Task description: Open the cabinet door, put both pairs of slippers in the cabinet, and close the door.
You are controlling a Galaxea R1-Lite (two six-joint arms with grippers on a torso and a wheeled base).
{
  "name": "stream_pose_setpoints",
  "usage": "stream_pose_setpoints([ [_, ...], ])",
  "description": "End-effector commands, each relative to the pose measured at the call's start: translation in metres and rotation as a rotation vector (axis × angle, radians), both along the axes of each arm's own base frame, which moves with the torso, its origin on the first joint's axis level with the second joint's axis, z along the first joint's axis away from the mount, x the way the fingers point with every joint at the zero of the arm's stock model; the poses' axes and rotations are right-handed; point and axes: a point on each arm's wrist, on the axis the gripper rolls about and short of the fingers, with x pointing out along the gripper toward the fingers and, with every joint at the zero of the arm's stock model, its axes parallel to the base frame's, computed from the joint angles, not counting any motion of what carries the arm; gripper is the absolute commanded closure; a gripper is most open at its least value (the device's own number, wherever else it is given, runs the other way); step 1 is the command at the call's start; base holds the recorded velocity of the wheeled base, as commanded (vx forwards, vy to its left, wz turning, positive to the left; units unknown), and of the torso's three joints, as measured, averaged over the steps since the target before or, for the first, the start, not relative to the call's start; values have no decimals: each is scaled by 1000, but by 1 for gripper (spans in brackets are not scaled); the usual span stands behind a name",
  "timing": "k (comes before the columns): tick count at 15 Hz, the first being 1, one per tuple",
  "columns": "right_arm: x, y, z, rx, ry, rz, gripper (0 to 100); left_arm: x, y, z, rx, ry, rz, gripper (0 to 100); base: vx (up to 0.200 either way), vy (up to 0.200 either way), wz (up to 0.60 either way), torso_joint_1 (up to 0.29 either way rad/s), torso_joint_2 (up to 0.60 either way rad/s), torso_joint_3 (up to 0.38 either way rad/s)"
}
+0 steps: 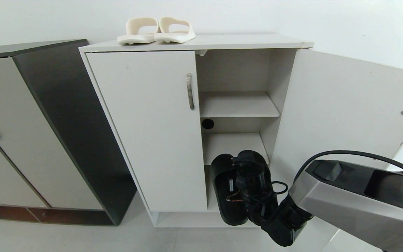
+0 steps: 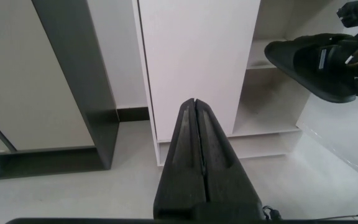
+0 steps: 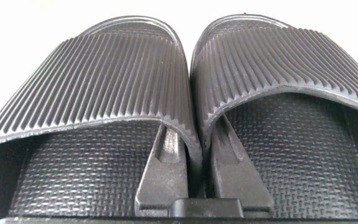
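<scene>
My right jaws are clamped on the pair of black slippers (image 1: 226,189). One finger (image 3: 163,168) sits inside each slipper, under the ribbed strap, and the two inner strap walls are pinched together between them. I hold the pair at the open right side of the white cabinet (image 1: 250,40), just in front of the lower shelf and at about its height (image 1: 234,145). In the left wrist view the pair hangs above the cabinet's bottom board, not resting on it. I cannot tell whether the toes have crossed the cabinet's front edge.

The cabinet's right door (image 1: 345,112) is swung wide open, away from the cabinet body. The left door (image 1: 145,129) is shut, with its metal handle (image 1: 189,91) upright along the inner edge. The upper shelf (image 1: 238,105) lies behind the open side, above the lower one.

The cream slippers (image 1: 168,35) lie side by side, touching, on the cabinet's top, over the shut left door.

My left jaws are pressed together with nothing between them, low in front of the cabinet's shut left door and above the floor (image 2: 73,193).

A dark cabinet (image 1: 65,122) stands right beside the white cabinet, on its left-door side.
</scene>
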Motion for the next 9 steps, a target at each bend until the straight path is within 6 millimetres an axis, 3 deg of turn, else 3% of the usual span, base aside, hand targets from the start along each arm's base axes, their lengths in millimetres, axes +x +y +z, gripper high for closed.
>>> stream_pose_setpoints([
  [1, 0, 0, -6, -10, 10, -1, 100, 0, 0, 0, -1, 1, 0, 100, 0, 0, 0, 2, 2, -100],
  [5, 2, 1, -10, -15, 5, -33, 100, 0, 0, 0, -1, 2, 2, 100, 0, 0, 0, 2, -1, -173],
  [9, -1, 4, 8, 14, -146, -41, 100, 0, 0, 0, 1, 2, 0, 100, 0, 0, 0, 2, 1, -31],
])
